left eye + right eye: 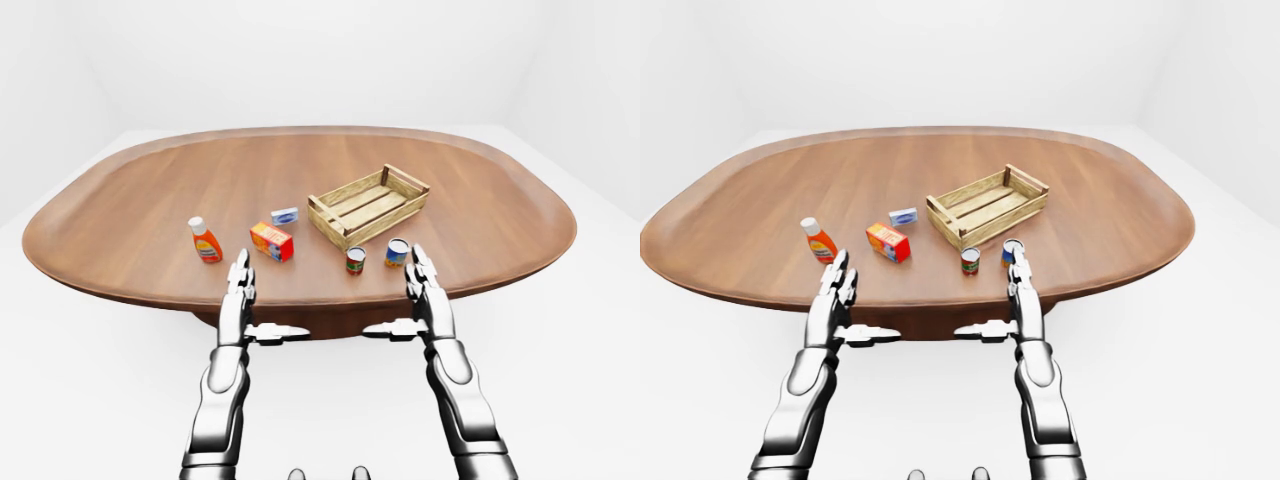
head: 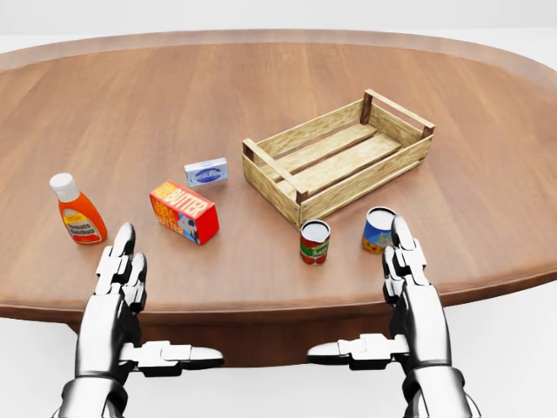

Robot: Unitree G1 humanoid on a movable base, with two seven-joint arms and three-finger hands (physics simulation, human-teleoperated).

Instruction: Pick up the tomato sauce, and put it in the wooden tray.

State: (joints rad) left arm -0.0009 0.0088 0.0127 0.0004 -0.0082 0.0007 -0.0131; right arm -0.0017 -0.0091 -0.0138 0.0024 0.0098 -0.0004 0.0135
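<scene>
The tomato sauce is a small can with a red and green label, standing upright on the table just below the wooden tray's near corner in the head view. The wooden tray is a slatted crate lying slantwise with nothing inside it. My left hand hovers open at the table's lower edge, below the orange bottle and apart from the can. Flat and open too, my right hand has its fingertips just below a blue-labelled can, to the right of the tomato sauce. Neither hand holds anything.
An orange sauce bottle with a white cap stands at the left. A red and yellow box and a small blue-white packet lie between it and the tray. The oval wooden table stretches far towards the top.
</scene>
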